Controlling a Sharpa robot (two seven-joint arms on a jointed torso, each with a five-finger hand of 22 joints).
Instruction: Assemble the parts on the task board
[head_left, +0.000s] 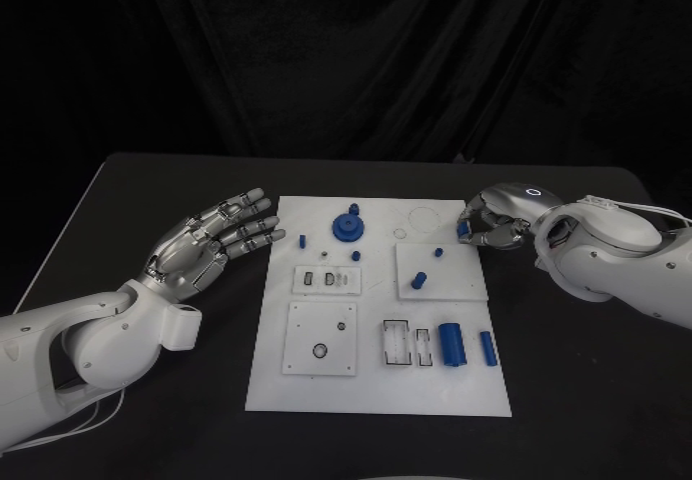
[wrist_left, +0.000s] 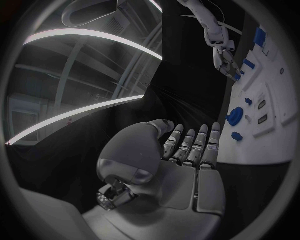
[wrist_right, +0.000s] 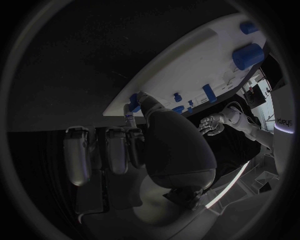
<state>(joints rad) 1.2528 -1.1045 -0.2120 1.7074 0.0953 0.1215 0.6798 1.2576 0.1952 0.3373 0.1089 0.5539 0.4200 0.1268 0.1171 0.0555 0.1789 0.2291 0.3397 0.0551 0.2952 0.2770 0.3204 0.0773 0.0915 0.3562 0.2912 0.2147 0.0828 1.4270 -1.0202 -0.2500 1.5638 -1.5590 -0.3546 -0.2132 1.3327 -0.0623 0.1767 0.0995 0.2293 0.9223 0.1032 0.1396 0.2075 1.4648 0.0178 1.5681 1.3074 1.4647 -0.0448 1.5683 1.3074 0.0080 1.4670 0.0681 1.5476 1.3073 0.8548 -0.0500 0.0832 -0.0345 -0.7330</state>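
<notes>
Right hand (head_left: 490, 222) pinching a small blue part (head_left: 463, 230) at the task board's (head_left: 378, 385) far right edge.
Left hand (head_left: 216, 240) spread, empty, beside the board's left edge above the black surface (head_left: 159, 200).

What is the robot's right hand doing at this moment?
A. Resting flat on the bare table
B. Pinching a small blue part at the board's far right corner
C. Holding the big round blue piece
B: the right hand pinches a small blue part at the task board's far right corner.
</notes>
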